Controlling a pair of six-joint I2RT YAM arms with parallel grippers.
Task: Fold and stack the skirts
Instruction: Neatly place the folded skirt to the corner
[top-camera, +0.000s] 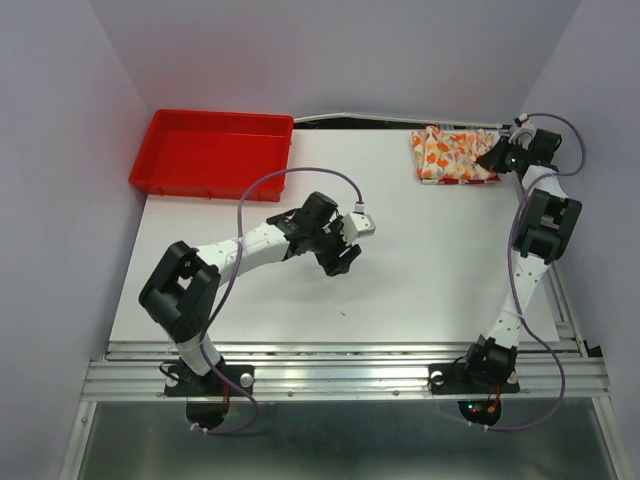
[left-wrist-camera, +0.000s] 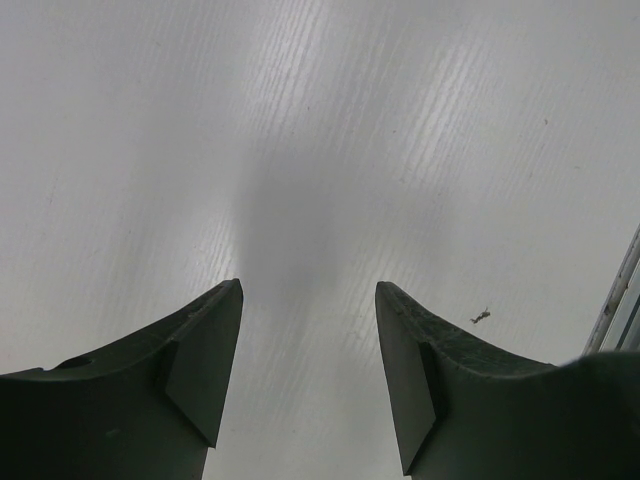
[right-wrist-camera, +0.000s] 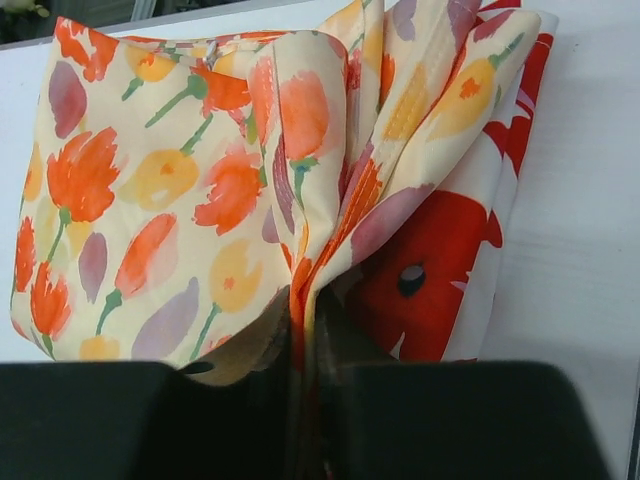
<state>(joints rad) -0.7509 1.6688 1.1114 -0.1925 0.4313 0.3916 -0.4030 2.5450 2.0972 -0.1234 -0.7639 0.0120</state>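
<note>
The table bears a tray at its far left corner. The skirts lie stacked at the far right, long axis running left to right, cream skirt over white skirt. The right gripper pinches a cream fold at the stack's right end. The left gripper hovers mid-table, fingers spread.
</note>
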